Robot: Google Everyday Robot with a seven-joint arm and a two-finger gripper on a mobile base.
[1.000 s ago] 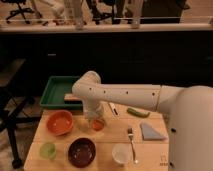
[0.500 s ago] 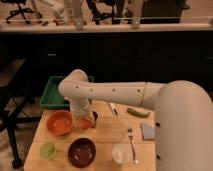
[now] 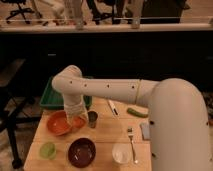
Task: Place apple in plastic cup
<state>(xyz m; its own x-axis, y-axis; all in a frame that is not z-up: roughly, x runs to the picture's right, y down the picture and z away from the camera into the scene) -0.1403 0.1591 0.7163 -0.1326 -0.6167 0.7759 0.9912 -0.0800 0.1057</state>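
My gripper (image 3: 76, 118) hangs down from the white arm over the right rim of the wide orange bowl (image 3: 57, 125) at the table's left. The apple shows between the gripper's fingers, at the bowl's right rim. The light-green plastic cup (image 3: 48, 150) stands at the front left corner, below and left of the gripper, apart from it.
A metal cup (image 3: 93, 118) stands just right of the gripper. A dark bowl (image 3: 81, 152), a white cup (image 3: 121, 153) and a fork (image 3: 132, 144) are in front. A green tray (image 3: 49, 99) is behind, with a green vegetable (image 3: 137, 112) at right.
The arm has swung left, carrying the gripper from beside the metal cup to over the orange bowl's right rim. The orange-red apple seen under the gripper earlier still shows, held in its fingers.
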